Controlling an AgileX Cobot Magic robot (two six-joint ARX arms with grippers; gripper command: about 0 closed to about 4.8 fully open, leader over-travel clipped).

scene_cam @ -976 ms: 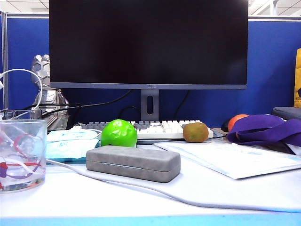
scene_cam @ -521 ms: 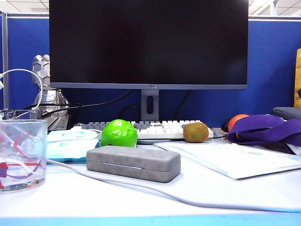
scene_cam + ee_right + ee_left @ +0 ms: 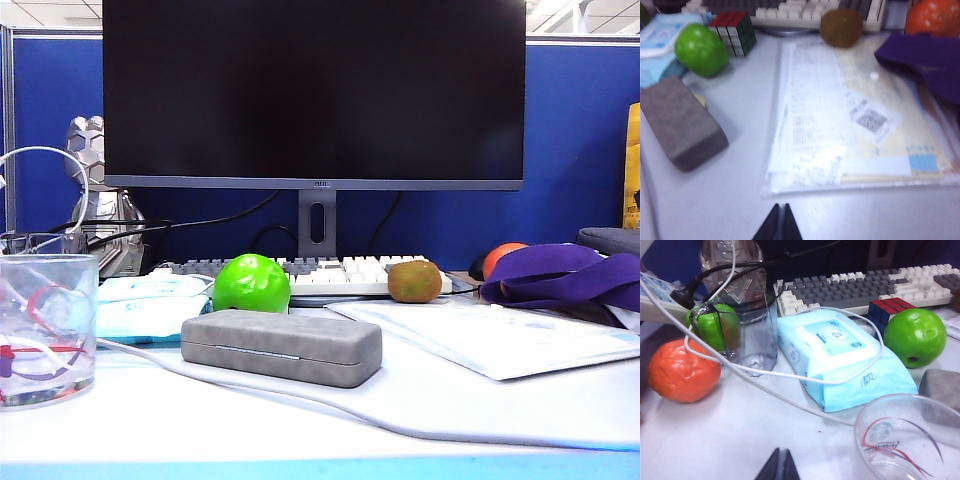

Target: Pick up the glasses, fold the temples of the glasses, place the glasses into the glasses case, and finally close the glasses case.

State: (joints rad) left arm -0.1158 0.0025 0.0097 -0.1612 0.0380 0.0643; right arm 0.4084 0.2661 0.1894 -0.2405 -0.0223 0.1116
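Note:
The glasses case [image 3: 282,347] lies closed on the white table, grey and oblong, in front of the keyboard. It also shows in the right wrist view as a grey block [image 3: 680,122], and its end shows in the left wrist view [image 3: 942,385]. The glasses and their temples are out of view. Neither gripper appears in the exterior view. My left gripper [image 3: 781,454] hangs shut and empty over bare table near a clear cup [image 3: 907,440]. My right gripper [image 3: 779,207] is shut and empty, just short of a sleeve of papers [image 3: 855,115].
A green ball [image 3: 252,283], a kiwi [image 3: 415,281] and a keyboard [image 3: 330,270] sit behind the case under a monitor [image 3: 315,90]. A white cable [image 3: 300,400] crosses the table. A wipes pack [image 3: 840,357], an orange ball [image 3: 684,371] and a puzzle cube [image 3: 890,310] stand left, purple cloth [image 3: 560,275] right.

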